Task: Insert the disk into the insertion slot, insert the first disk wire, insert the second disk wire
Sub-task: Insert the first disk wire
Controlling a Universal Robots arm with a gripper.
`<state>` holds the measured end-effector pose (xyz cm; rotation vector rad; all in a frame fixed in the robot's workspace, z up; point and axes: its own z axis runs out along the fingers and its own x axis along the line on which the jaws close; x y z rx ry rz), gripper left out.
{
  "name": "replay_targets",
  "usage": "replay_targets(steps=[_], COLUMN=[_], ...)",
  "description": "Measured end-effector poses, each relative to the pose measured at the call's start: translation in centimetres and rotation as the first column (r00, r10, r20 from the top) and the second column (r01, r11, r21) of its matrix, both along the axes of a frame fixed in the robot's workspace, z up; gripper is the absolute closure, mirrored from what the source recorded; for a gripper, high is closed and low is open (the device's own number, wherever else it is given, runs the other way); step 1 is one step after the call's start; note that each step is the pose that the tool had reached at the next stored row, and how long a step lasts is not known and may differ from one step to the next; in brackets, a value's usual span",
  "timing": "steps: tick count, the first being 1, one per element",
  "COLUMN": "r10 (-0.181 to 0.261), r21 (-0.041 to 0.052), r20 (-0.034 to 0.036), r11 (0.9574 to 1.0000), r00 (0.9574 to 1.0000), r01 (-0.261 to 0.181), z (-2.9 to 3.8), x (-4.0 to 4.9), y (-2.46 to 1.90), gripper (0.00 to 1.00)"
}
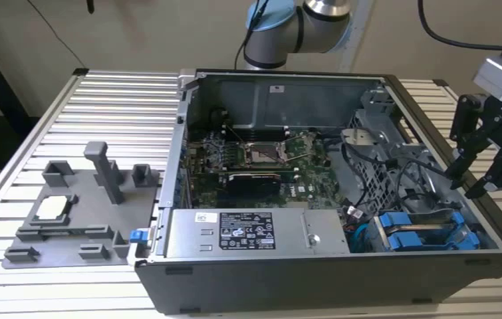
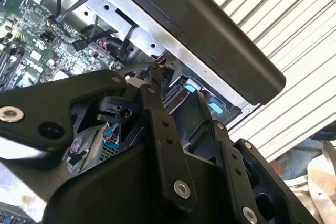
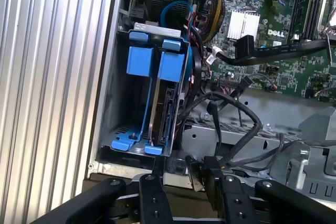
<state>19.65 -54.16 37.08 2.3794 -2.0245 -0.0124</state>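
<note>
The disk (image 3: 167, 109) stands on edge in the drive cage (image 3: 122, 129) at the front corner of the open computer case, held in a blue carrier (image 3: 171, 65). A second blue carrier (image 3: 140, 60) sits beside it. In the exterior view the blue carriers (image 1: 419, 232) show at the case's front, on that view's right. Loose black disk wires (image 3: 234, 109) curl just beside the cage. My gripper (image 1: 468, 187) hangs above the case's rim on the exterior view's right, over the cage, partly closed.
The case (image 1: 322, 279) lies open on a slatted metal table (image 1: 109, 106), with the motherboard (image 1: 260, 156) and power supply (image 1: 251, 232) inside. A grey fixture plate (image 1: 73, 206) sits on the exterior view's left. A cloth-covered shape (image 2: 320, 177) lies beyond the table edge.
</note>
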Motion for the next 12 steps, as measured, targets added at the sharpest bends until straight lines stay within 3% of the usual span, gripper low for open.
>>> replay_targets(steps=[12], r10=[0.000], r21=[-0.0006], r20=[0.0027], r11=[1.0000], r00=[1.0000], r01=[0.000], z=[-0.36], x=[0.04], y=[0.01], gripper=[0.57])
